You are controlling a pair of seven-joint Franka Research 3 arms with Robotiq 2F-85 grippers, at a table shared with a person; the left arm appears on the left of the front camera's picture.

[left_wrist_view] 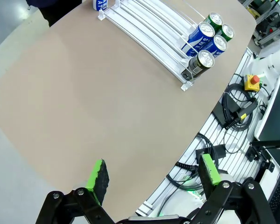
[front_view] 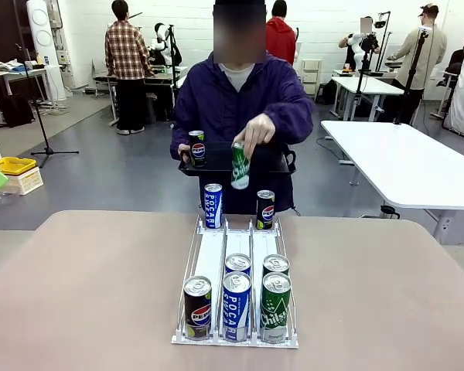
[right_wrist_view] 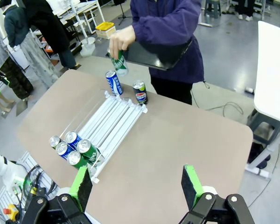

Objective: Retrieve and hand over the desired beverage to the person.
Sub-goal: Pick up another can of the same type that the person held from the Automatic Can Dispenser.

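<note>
Robot's left hand (left_wrist_view: 153, 167): fingers wide apart, empty, over the robot-side edge of the bench (front_view: 85, 286), well apart from the rack (front_view: 209, 251).

Rack sits mid-bench, 3 lanes running twd the person (front_view: 216, 100).

Near end, L to R:
- near Pepsi can (front_view: 197, 308), left lane
- near Pocari can (front_view: 236, 305), mid lane
- near Chilsung can (front_view: 275, 305), right lane

Just behind, each touching the can in front:
- second Pocari can (front_view: 237, 264), mid lane
- second green can (front_view: 275, 265), right lane

Far end:
- far Pocari can (front_view: 213, 205), upright by left lane
- far Pepsi can (front_view: 265, 209), upright by right lane
- Inside the lanes or just off the end on the bench: can't tell.

Person stands at far side, purple jacket, w/ black tray (front_view: 216, 165) at waist level. Tray Pepsi can (front_view: 197, 147) stands upright on the tray's left part. Person's hand (front_view: 255, 133) grips the held green can (front_view: 240, 166) by its top, slightly tilted, in the air above the rack's far end, btwn the two far cans. Which drink is wanted: can't tell.

Robot's right hand (right_wrist_view: 136, 173): fingers wide apart, empty, over the near-right of the bench, well apart from rack & cans.
</note>
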